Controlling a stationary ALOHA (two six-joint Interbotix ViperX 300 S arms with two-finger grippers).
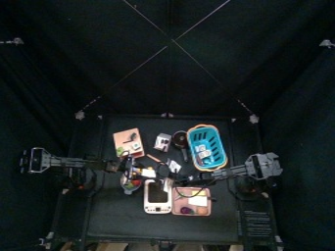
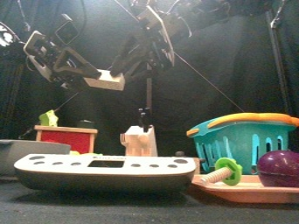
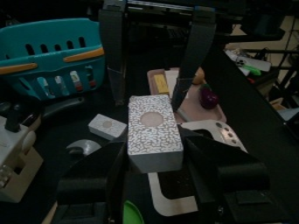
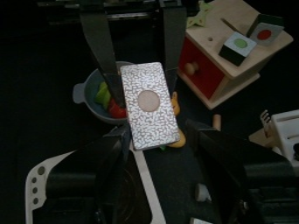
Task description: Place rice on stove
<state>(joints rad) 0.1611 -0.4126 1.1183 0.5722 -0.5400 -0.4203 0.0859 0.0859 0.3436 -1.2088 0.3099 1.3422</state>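
The rice box (image 2: 105,81), white with a speckled face, hangs in the air above the table, left of the middle. Only my left gripper holds it. My left gripper (image 3: 152,144) is shut on one end of the box (image 3: 152,131), and the right arm's jaws are open at the other end. My right gripper (image 4: 152,124) is open at the box (image 4: 149,101) on the opposite side. The white toy stove (image 2: 105,171) with its round burners lies at the table's front, below the box. It also shows in the top view (image 1: 157,199).
A teal basket (image 2: 247,140) stands at the right, also in the left wrist view (image 3: 52,52). A pink plastic tray (image 2: 251,188) holds a purple toy eggplant. A red box with a wooden top (image 2: 65,138) stands at the left. A grey pot (image 4: 100,92) holds toy food.
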